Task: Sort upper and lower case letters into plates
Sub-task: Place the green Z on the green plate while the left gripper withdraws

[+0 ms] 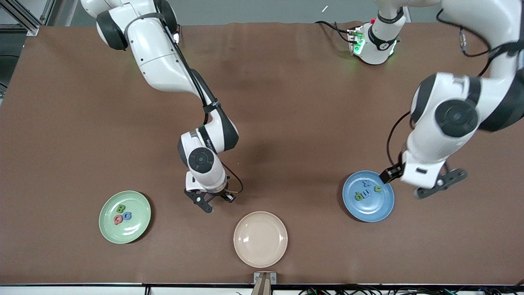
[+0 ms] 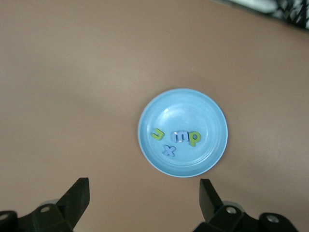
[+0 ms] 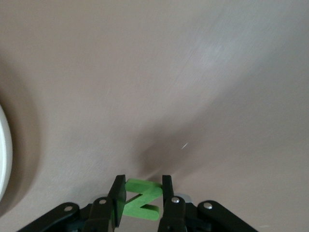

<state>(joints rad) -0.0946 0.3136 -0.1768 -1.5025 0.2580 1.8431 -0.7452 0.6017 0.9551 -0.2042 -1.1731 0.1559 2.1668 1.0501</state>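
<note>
The pale green plate (image 1: 135, 233) lies toward the right arm's end and holds three upper case letters (image 1: 122, 214). The blue plate (image 1: 376, 211) lies toward the left arm's end and holds several lower case letters (image 1: 366, 192). In the left wrist view the blue plate (image 2: 203, 111) and its letters (image 2: 177, 137) also show. My right gripper (image 1: 211, 199) hangs over bare table between the green plate and the cream plate. In the right wrist view the right gripper (image 3: 142, 193) is shut on a green letter Z (image 3: 141, 199). My left gripper (image 1: 440, 183) is open and empty, over the table beside the blue plate; it also shows in the left wrist view (image 2: 145, 198).
An empty cream-beige plate (image 1: 260, 239) lies near the table's front edge, between the two other plates; its rim (image 3: 4, 154) shows in the right wrist view. A small bracket (image 1: 264, 282) sits at the front edge. The table is covered in brown cloth.
</note>
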